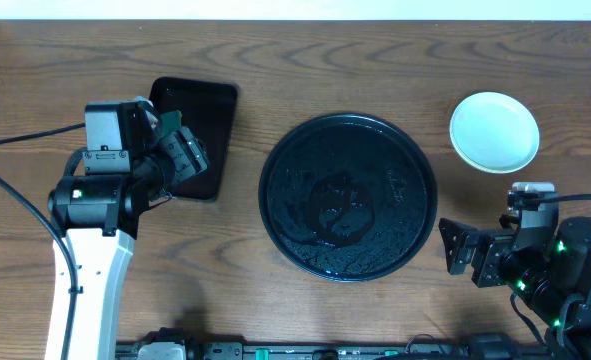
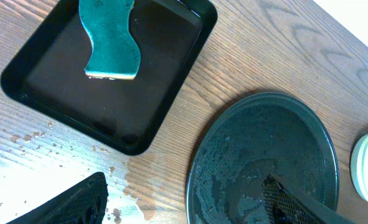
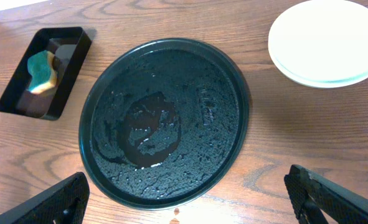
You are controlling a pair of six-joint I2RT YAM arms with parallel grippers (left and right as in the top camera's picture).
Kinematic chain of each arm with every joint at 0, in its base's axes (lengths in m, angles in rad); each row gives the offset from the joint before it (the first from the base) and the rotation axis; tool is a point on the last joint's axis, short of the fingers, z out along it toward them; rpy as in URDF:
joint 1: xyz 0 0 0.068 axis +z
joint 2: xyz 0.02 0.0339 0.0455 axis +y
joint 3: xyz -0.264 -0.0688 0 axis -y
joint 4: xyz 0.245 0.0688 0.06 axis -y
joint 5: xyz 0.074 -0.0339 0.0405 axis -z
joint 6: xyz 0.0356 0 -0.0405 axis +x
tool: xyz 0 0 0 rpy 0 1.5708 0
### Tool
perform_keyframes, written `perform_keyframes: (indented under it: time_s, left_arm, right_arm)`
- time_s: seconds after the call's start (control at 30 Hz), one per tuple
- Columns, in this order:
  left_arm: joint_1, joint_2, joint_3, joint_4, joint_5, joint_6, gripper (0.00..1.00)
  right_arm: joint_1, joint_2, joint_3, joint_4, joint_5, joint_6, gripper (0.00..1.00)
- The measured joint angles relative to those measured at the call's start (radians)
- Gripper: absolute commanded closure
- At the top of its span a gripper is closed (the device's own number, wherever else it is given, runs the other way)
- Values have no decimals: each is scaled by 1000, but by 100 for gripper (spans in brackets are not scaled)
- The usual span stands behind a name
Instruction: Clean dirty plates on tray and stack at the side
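Black and wet, the big round tray (image 1: 305,150) sits in the middle. The plates (image 1: 494,131) are piled at its 2 o'clock. My left hand (image 2: 184,208) is wide open at 9 o'clock, over the small tray (image 2: 152,74) with the sponge (image 2: 109,43). My right hand (image 3: 187,208) is wide open at 4 o'clock.

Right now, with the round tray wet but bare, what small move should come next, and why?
Probably just pull both arms back to rest. The round tray holds only a film of water, the plates sit stacked beside it looking clean, the sponge lies in the small tray, and the left gripper and right gripper are open and empty.
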Motion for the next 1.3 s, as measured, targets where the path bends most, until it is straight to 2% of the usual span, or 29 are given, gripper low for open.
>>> perform_keyframes:
  time_s: [0.77, 1.13, 1.3]
  left_arm:
    - [0, 0, 0, 0, 0, 0, 20]
    - [0, 0, 0, 0, 0, 0, 20]
    - [0, 0, 0, 0, 0, 0, 20]
  right_arm:
    - [0, -6, 0, 0, 0, 0, 1]
    - [0, -75, -2, -84, 95, -7, 1]
    - [0, -132, -47, -48, 115, -39, 1]
